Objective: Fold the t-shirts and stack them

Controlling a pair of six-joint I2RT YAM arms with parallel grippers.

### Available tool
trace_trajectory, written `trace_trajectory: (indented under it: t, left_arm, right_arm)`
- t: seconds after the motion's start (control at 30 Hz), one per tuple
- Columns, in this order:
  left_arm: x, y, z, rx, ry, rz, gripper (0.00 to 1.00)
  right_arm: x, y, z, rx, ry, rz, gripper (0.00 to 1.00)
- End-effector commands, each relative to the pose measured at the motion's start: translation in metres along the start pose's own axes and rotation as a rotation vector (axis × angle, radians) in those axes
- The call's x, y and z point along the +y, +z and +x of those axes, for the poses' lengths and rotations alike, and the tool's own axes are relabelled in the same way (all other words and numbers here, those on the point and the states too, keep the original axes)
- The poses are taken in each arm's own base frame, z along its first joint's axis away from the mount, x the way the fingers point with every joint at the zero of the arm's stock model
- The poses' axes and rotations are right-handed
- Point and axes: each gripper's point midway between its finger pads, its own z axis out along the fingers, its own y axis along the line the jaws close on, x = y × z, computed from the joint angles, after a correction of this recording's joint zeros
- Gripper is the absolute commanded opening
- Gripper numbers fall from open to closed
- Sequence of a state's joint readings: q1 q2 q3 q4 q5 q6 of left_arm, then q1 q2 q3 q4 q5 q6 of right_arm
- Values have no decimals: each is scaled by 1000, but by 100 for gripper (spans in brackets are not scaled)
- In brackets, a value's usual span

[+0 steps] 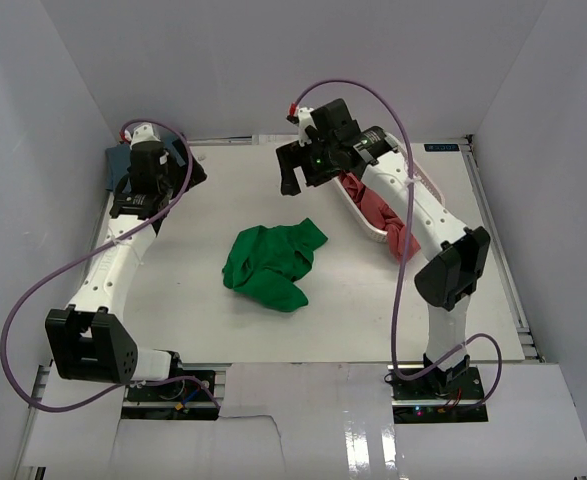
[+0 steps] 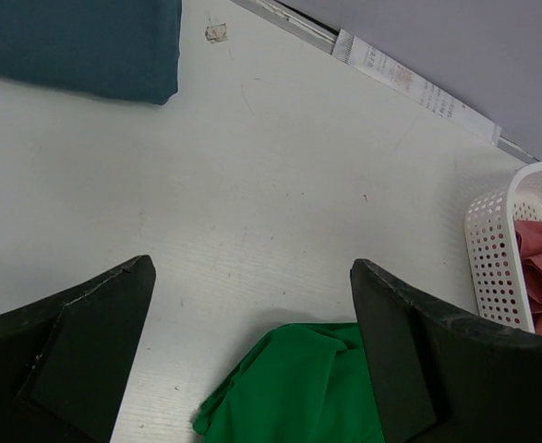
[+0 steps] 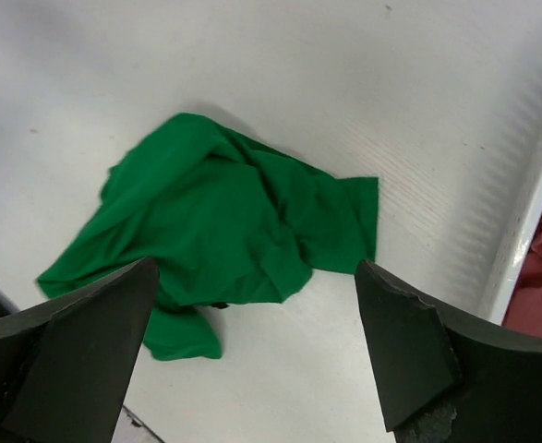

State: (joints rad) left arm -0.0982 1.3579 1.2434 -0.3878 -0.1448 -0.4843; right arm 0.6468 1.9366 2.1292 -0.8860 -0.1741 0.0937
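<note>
Centrally, the crumpled green t-shirt (image 1: 273,265) lay on the table (image 1: 203,320); left gripper (image 2: 252,266) and right gripper (image 3: 257,268) stood spread wide, empty. Blue t-shirt (image 2: 77,46) lay flat far-left; red t-shirt (image 1: 371,208) filled the perforated basket (image 2: 497,258).

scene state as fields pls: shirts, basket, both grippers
green t-shirt: crumpled, unfolded, mid-scene
blue t-shirt: lying flat, far left corner
red t-shirt: in the white basket, far right
left gripper: open, empty, near blue t-shirt
right gripper: open, empty, clear of green t-shirt
stack: none yet
</note>
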Motion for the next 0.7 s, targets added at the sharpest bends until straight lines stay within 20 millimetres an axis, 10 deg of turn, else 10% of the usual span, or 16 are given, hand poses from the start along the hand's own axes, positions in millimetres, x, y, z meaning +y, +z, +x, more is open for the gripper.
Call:
trace_trajectory:
  t: [0.0,0.23,0.27,0.37,0.67]
  left_arm:
    - [-7,-12,-4,-24,-18,48,98]
    - [-11,-12,2,-8,-20,80,98]
    - [-12,-13,2,-9,-20,82,98]
    - [-13,-14,1,-13,-21,89,98]
    - [-10,-14,3,-17,-15,83,98]
  right_arm:
    - [-48,28,26,97,9,137,93]
    - [-114,74,58,203,72,213,88]
    - [-121,84,66,226,91,210,56]
    - [-139,95,78,251,137,222,16]
    - [-182,107,114,335,188,343,17]
